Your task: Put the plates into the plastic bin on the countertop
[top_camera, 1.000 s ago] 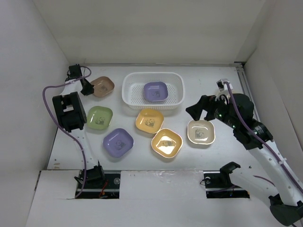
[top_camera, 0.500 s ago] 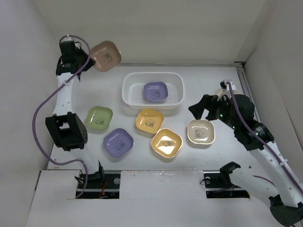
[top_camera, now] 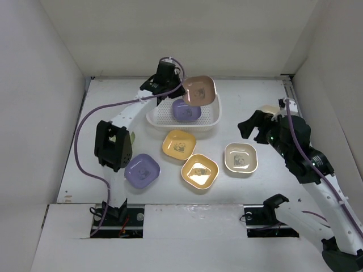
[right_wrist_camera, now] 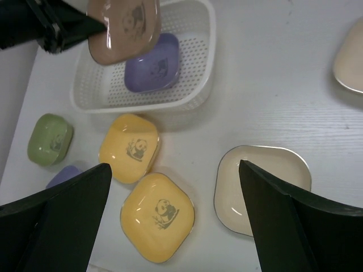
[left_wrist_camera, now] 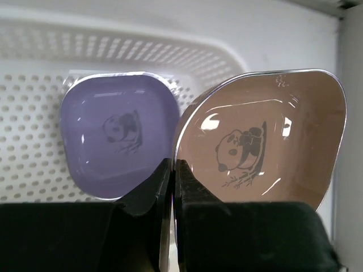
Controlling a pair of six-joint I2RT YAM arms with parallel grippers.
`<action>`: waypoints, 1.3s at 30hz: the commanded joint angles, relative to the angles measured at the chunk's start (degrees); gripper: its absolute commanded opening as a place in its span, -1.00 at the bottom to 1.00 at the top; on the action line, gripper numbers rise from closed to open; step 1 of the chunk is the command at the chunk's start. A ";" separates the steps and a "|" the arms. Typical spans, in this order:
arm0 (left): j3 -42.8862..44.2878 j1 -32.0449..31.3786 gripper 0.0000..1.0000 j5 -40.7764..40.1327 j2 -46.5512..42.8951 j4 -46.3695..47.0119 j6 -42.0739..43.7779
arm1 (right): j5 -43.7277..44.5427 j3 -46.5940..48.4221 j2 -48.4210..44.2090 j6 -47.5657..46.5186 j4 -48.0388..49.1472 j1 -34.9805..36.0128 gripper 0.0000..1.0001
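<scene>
On countertop, left: green plate, purple plate. Above bin: left gripper pinched tight on rim of tan plate, plate tilted. Second purple plate inside bin. Centre, outside bin: far yellow plate, near yellow plate, cream plate. Right: right gripper spread wide, empty.

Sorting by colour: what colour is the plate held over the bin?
Tan plate, panda picture in its middle; clearest in the left wrist view.

The tan plate is glossy plastic, the bin perforated plastic, the countertop matt.
</scene>
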 commanded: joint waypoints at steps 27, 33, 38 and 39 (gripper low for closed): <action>-2.58 3.74 -0.66 -6.91 9.76 0.74 -0.58 | 1.73 -4.53 2.86 -0.22 5.41 -19.38 1.00; -1.26 3.74 0.36 -7.45 10.29 -0.41 -0.58 | -0.63 -3.83 6.80 -2.32 4.79 -24.65 1.00; -2.66 3.14 0.99 -3.76 5.12 1.09 -0.58 | -2.30 -2.34 13.83 -4.26 5.67 -35.62 1.00; -2.67 2.26 0.99 -3.76 2.76 1.09 0.38 | -3.09 -1.81 17.59 -4.26 6.19 -36.78 1.00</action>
